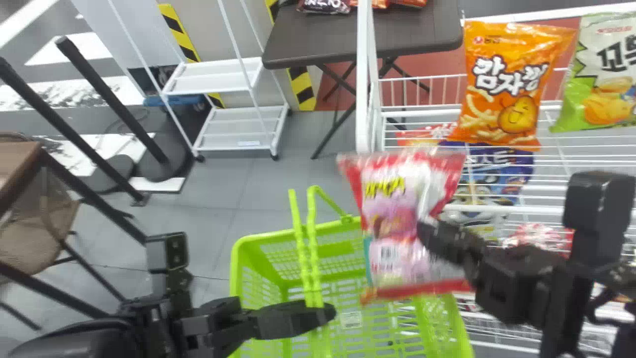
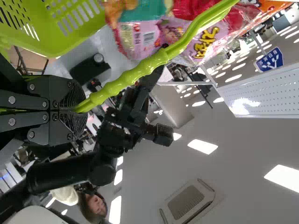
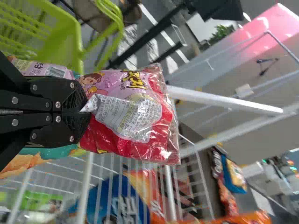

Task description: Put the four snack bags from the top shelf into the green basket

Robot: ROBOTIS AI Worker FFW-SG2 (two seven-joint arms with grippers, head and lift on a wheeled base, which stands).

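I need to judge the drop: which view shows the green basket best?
The head view, looking down into the green basket past its rim and handles. The left wrist view shows some wall and a handle in the left gripper; the right wrist view, some wall and handle.

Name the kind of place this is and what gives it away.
Probably a shop or a mock-up of one: snack bags such as the orange one on a white wire rack, plus a green shopping basket.
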